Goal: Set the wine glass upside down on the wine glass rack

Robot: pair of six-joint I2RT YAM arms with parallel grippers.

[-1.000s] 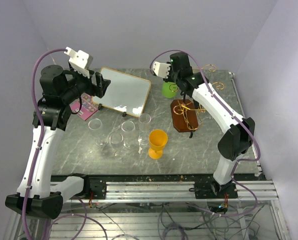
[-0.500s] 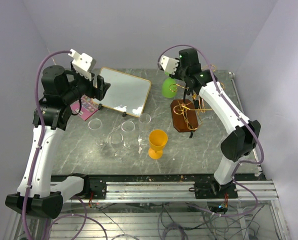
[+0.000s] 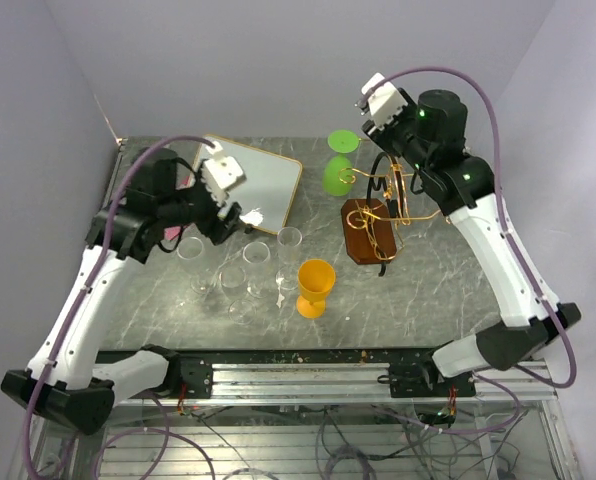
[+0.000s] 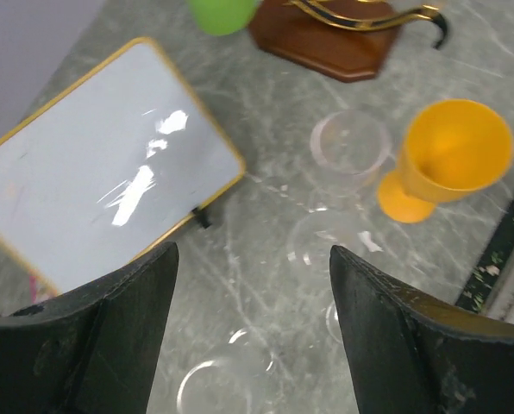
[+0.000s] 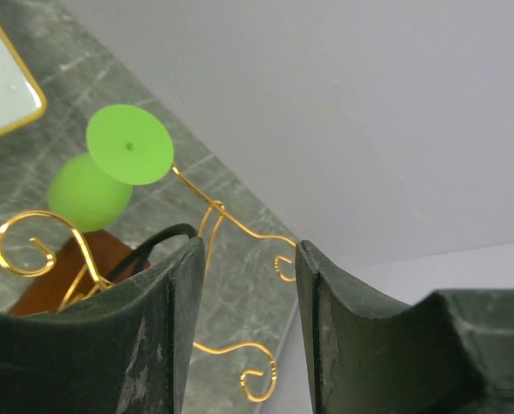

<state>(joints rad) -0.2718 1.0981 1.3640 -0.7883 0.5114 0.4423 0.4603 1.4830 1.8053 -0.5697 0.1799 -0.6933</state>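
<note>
Here, wine glass [image 3: 338, 177] inverted on rack [image 3: 367, 230], left fingers [image 4: 84, 336], right fingers [image 5: 128, 336] spread, clear glasses [image 3: 257, 254] faint.

Overhead view: a grey marbled table [image 3: 428, 290] fills the middle of the frame, bounded along its lower edge by an aluminium rail [image 3: 308, 375] and backed by pale lilac walls [image 3: 258, 60]. A white board [image 3: 263, 180] with a thin gold frame lies at upper centre-left, a small dark foot showing at its lower edge. Below it, at centre, a loose cluster of clear glasses [image 3: 256, 255] stands mouth up; four can be made out. Just right of the cluster stands an orange goblet [image 3: 315, 286], upright and apart from the nearest glass. Left wrist view: the board [image 4: 93, 172] at left, the goblet [image 4: 451, 155] at right, the glasses [image 4: 350, 142] between.
</note>
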